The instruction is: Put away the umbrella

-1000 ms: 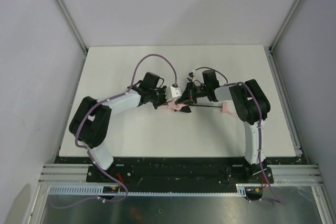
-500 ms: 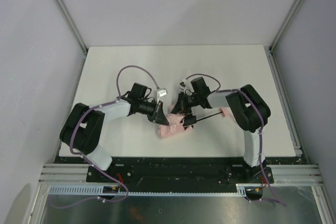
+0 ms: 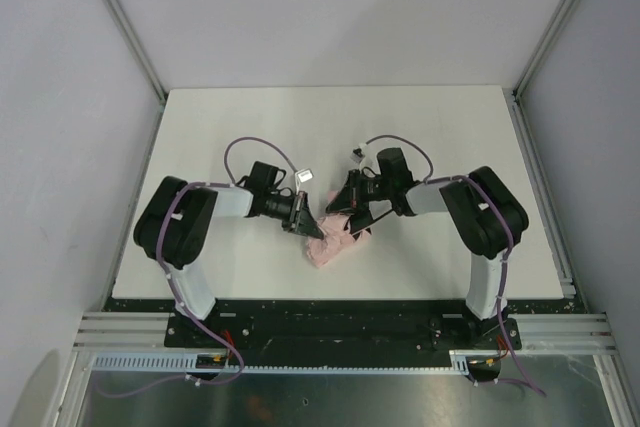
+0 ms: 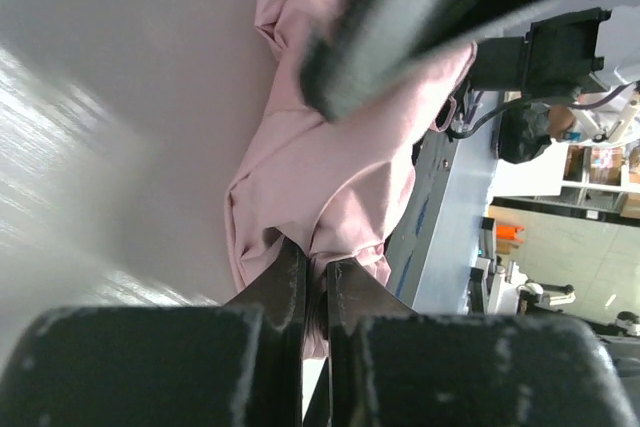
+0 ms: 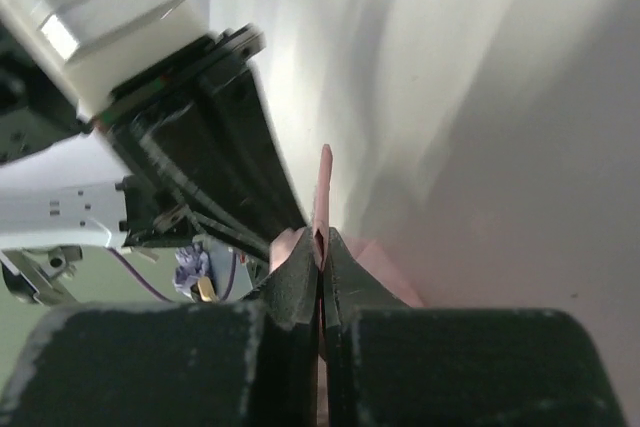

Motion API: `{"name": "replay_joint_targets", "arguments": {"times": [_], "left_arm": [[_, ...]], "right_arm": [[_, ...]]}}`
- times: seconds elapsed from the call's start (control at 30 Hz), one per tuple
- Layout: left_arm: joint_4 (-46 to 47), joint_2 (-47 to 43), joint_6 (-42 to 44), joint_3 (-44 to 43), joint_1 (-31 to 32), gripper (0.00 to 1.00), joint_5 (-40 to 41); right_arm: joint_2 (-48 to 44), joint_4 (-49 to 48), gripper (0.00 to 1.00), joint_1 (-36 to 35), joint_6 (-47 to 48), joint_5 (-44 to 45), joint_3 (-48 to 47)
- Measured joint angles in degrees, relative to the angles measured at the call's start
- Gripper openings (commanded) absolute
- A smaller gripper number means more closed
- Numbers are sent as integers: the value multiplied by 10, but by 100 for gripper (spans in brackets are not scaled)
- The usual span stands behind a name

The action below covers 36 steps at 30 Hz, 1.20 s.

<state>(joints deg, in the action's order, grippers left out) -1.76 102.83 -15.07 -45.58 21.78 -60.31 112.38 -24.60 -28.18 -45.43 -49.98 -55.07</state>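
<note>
Pink umbrella [image 3: 330, 244] lies bunched near the middle of the white counter [image 3: 250, 127], between the two arms.
The left gripper [image 3: 308, 226] pinches a fold of its fabric; the right gripper [image 3: 350, 219], just opposite, clamps a thin fabric edge.

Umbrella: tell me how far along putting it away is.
Done: the umbrella is collapsed into a bunched pink heap on the table, canopy not spread. In hand: the left jaws pinch a fold of its fabric, and the right jaws are shut on another pink edge. Left: the fabric looks loose, not rolled or strapped, and the heap lies on the open table.
</note>
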Motion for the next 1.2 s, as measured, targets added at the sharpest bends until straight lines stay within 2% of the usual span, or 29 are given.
{"name": "replay_joint_targets", "arguments": {"times": [0.17, 0.4, 0.53, 0.8, 0.83, 0.9, 1.0, 1.07, 1.1, 1.17, 1.2], "left_arm": [[-12, 23, -16, -13, -14, 0, -15], [-50, 32, -25, -20, -26, 0, -24], [-77, 40, -25, -30, -30, 0, -28], [-127, 44, -30, -59, -33, 0, 30], [-129, 43, -30, -62, -33, 2, 40], [-130, 34, -30, -65, -34, 12, 73], [-136, -4, -29, -64, -35, 39, 142], [-136, -48, -29, -57, -37, 68, 198], [-136, -69, -26, -55, -40, 77, 216], [-132, -119, -28, -48, -45, 93, 253], [-127, -155, -36, -42, -47, 96, 276]], "right_arm": [[-41, -105, 0, -15, -8, 1, 64], [-52, -289, 0, -21, -71, 1, 163], [-25, -389, 0, -21, -125, -13, 186], [46, -477, 0, -22, -145, -3, 213], [54, -480, 0, -20, -144, 3, 212], [65, -478, 0, -14, -141, 16, 212], [74, -455, 0, -9, -129, 46, 214], [74, -434, 0, -10, -120, 62, 216], [71, -430, 0, -12, -115, 67, 216], [69, -424, 0, -13, -112, 73, 216], [69, -422, 0, -13, -112, 75, 216]]}}
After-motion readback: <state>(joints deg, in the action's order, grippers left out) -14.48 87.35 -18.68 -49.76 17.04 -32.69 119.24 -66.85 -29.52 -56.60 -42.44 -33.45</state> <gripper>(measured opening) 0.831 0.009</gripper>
